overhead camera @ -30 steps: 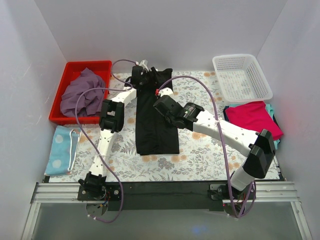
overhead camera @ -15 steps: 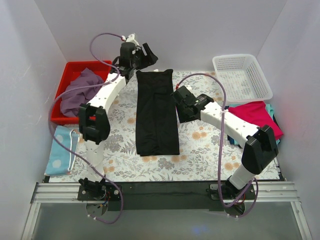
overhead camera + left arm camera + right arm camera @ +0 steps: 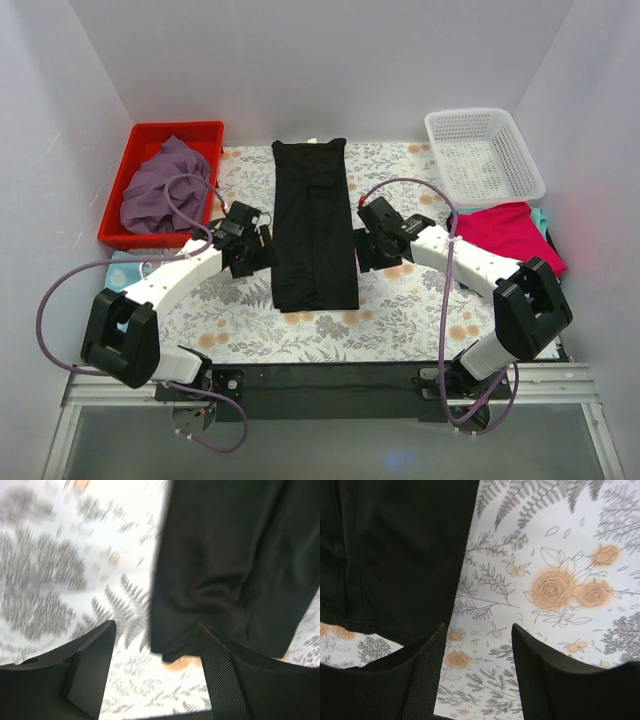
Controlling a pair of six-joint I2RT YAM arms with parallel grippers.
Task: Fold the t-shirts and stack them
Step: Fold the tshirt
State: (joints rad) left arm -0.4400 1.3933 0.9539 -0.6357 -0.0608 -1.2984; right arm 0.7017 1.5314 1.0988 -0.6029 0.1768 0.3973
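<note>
Narrowed black t-shirt (image 3: 313,230) to strip mid-desk; crosswise folds, stacking pending. Flanking with left gripper (image 3: 262,245), right gripper (image 3: 362,243), jaws spread, empty.

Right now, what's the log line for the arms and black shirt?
folded black cloth t-shirt: flat on table | left gripper: open, left edge | right gripper: open, right edge

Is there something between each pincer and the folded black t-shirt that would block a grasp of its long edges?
Nothing visible does. The left pincer and the right pincer are both open, one at each long edge of the black t-shirt, with only bare floral table cover around them.
</note>
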